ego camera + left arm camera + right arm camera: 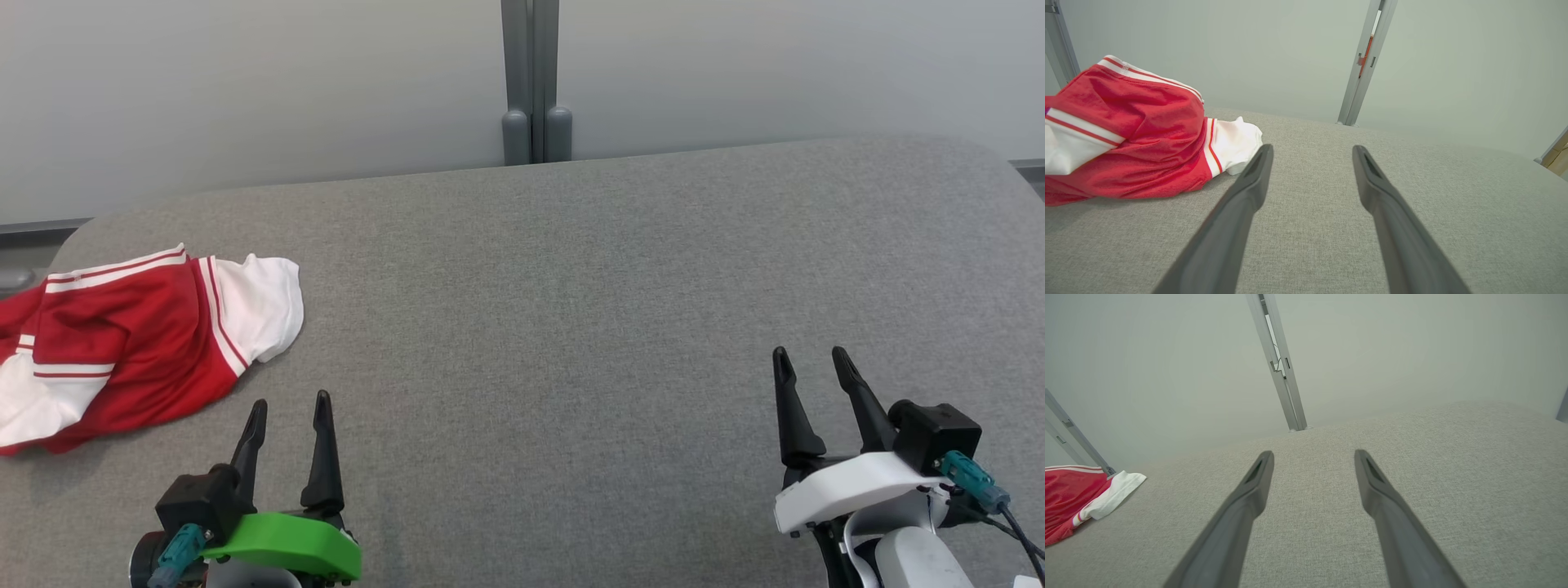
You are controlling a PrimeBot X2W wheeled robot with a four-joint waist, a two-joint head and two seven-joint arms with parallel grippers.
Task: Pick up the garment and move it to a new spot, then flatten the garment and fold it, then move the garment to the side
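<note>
Head view: left hand (291,400) and right hand (810,354) wide open, empty; garment (139,343) crumpled far left

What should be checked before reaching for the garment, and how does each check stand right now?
1. Left gripper open and holding nothing: ok.
2. Right gripper open and holding nothing: ok.
3. Garment wholly in the head view: not ok, its left part runs past the picture's edge.
4. Garment lying flat: not ok, it is crumpled.
5. Room on the grey surface for a new spot: ok.
6. Nothing between the left gripper and the garment: ok.
</note>
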